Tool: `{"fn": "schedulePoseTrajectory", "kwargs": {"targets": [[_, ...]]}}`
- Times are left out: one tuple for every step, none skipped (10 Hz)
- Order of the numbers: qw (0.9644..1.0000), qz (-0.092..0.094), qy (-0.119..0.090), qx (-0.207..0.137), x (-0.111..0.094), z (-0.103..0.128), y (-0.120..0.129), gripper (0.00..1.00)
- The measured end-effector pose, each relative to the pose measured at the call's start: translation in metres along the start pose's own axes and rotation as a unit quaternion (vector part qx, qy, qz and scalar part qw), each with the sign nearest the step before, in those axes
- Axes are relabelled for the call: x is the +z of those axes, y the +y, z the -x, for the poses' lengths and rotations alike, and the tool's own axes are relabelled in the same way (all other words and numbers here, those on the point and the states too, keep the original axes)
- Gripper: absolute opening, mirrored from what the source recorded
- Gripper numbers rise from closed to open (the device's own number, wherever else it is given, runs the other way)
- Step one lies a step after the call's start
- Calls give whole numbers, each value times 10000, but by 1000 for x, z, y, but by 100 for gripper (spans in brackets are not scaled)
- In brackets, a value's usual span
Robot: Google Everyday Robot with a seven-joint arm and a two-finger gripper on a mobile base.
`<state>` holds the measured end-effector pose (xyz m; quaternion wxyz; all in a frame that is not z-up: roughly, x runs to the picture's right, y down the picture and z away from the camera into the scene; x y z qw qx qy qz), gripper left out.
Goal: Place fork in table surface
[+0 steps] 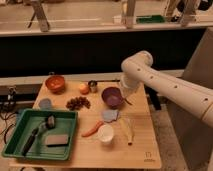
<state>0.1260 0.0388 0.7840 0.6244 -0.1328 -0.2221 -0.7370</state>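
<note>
Fork (128, 101) lies just below the gripper (125, 95), beside the purple bowl (112, 96); jaws' opening cannot be told.

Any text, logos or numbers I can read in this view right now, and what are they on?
No legible text anywhere.
Small dark logo at the near right corner of the table surface: too small to read.
The gripper, beside the purple bowl, shows no markings.

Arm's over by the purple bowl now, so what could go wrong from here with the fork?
1. The gripper works close beside the purple bowl and might nudge it toward the metal cup.
2. The fork lies beside the bowl just below the gripper, so it could be knocked against the bowl.
</note>
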Motion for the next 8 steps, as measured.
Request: {"fn": "schedulePoseTrajectory", "kwargs": {"targets": [[10000,13,-19,86,3,2,5,0],[9998,24,-47,172,8,5,9,0],[9997,33,-75,239,12,8,14,0],[9995,47,-114,299,20,11,21,0],[9993,53,-150,344,27,14,26,0],[9991,51,-191,383,34,16,30,0],[9988,56,-256,418,44,20,36,0],[9984,67,-316,458,53,24,42,0]]}}
